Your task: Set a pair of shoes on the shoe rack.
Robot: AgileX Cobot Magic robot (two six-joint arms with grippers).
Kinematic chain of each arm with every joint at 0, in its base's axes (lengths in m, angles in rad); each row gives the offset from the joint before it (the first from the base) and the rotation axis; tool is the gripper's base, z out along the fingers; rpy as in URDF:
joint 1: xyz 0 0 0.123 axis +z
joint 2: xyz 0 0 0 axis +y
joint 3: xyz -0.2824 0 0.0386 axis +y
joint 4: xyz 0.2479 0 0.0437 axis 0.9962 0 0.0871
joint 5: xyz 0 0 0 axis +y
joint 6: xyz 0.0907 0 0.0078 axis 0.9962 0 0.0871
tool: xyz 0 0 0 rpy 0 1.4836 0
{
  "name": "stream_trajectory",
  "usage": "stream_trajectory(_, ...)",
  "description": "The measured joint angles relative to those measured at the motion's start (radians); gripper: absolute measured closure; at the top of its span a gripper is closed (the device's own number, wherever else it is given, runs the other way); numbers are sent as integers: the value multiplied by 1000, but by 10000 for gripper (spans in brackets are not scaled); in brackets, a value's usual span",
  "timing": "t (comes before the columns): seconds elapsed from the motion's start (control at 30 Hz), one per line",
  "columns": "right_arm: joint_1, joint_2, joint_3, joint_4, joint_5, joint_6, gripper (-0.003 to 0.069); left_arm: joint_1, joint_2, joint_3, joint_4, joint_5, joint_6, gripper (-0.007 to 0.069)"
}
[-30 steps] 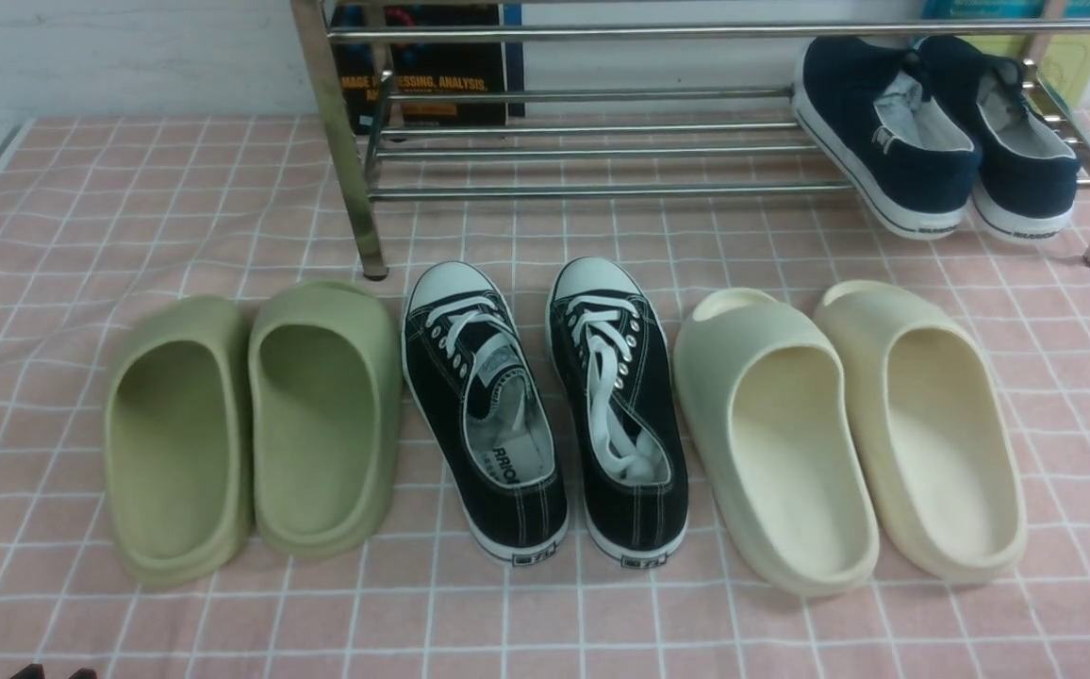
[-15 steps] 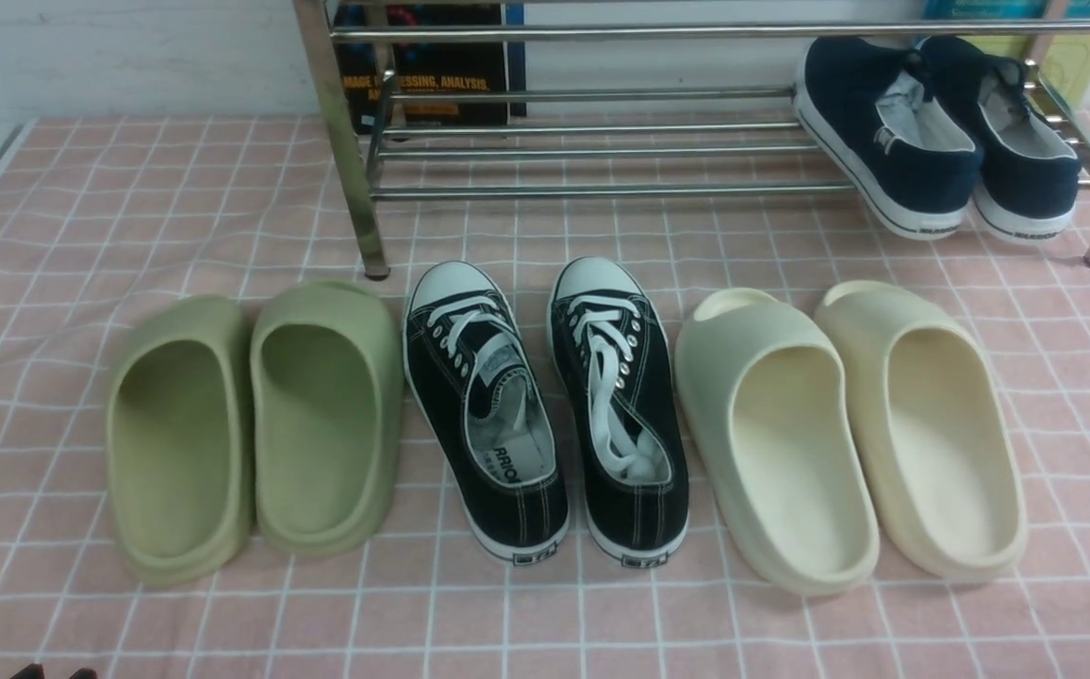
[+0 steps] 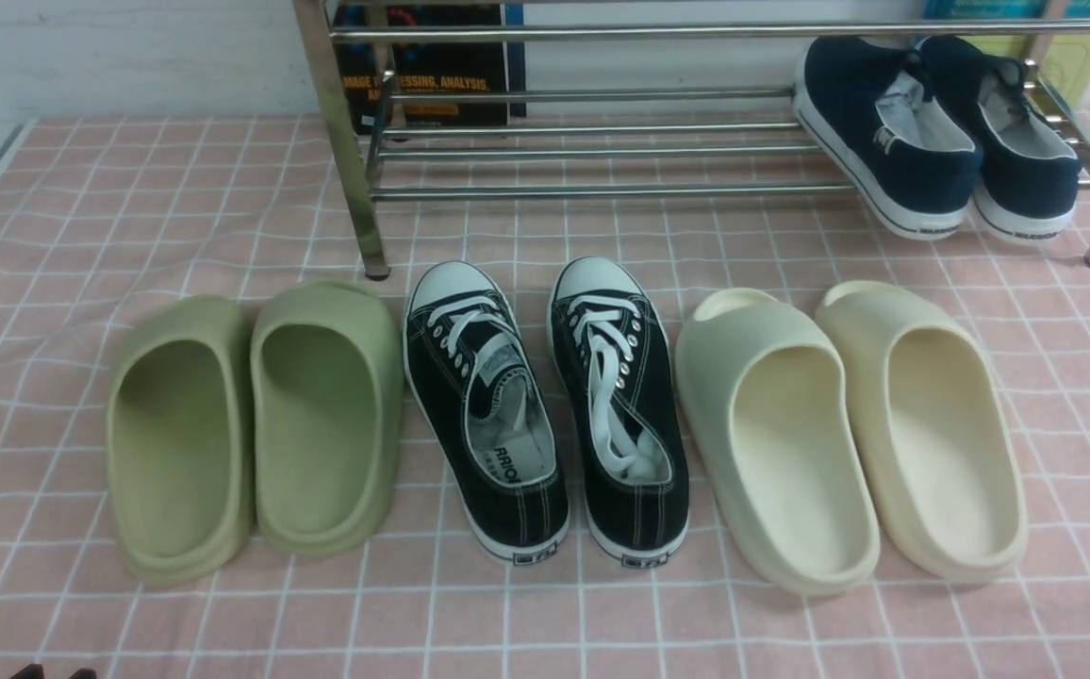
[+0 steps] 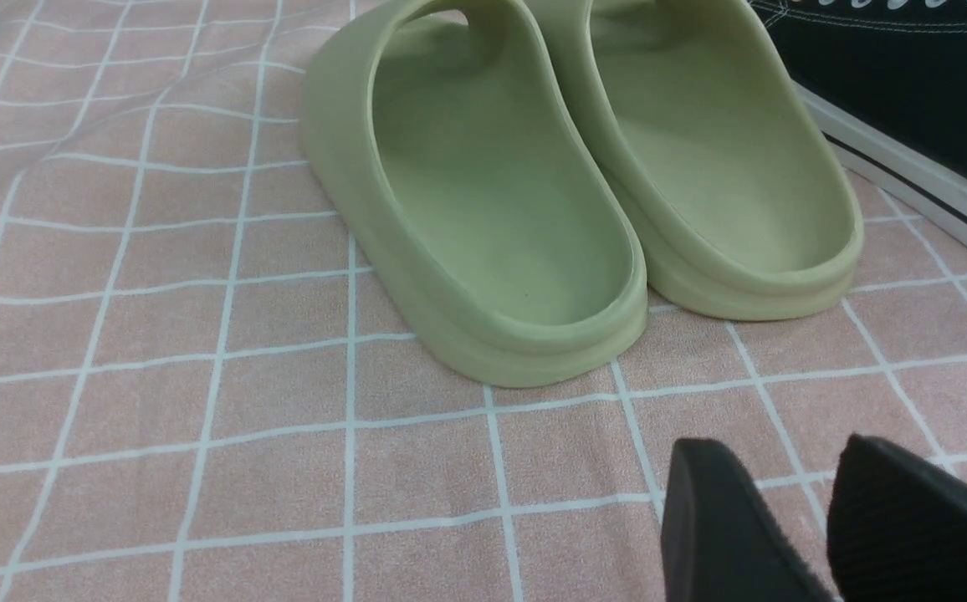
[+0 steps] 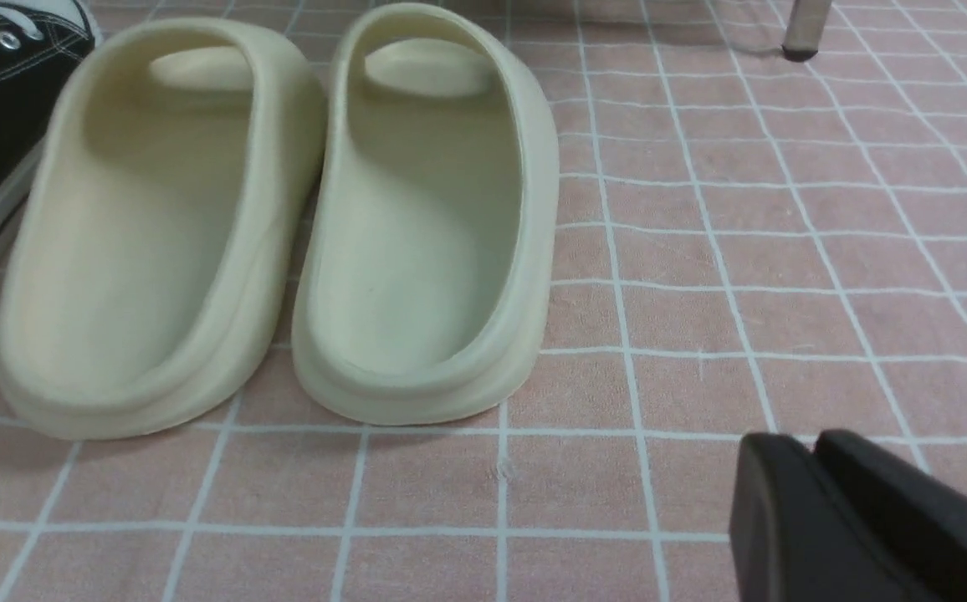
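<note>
The pair of navy-blue slip-on shoes sits side by side on the right end of the shoe rack point(image 3: 602, 190), the left shoe point(image 3: 884, 132) and the right shoe point(image 3: 1026, 141) with heels toward me and tilted on the tubes. My left gripper point(image 4: 793, 502) hovers low over the cloth in front of the green slides, open a little and empty; its tips just show at the bottom left of the front view point(image 3: 50, 672). My right gripper point(image 5: 814, 456) is shut and empty, low over the cloth beside the cream slides; it is out of the front view.
On the pink checked cloth point(image 3: 130, 189) in front of the rack stand a pair of green slides point(image 3: 323, 415), a pair of black lace-up sneakers point(image 3: 484, 405) and a pair of cream slides point(image 3: 776, 434). A dark book point(image 3: 432, 75) leans behind the rack. A rack leg point(image 5: 801, 33) shows in the right wrist view.
</note>
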Motion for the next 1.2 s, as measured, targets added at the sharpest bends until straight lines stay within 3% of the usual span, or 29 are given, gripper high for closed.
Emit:
stream_trajectory(0.3,47,0,0,4,0,16,676,0,0,0,0,0,0,387)
stream_trajectory(1.2,76,0,0,4,0,16,668,0,0,0,0,0,0,386)
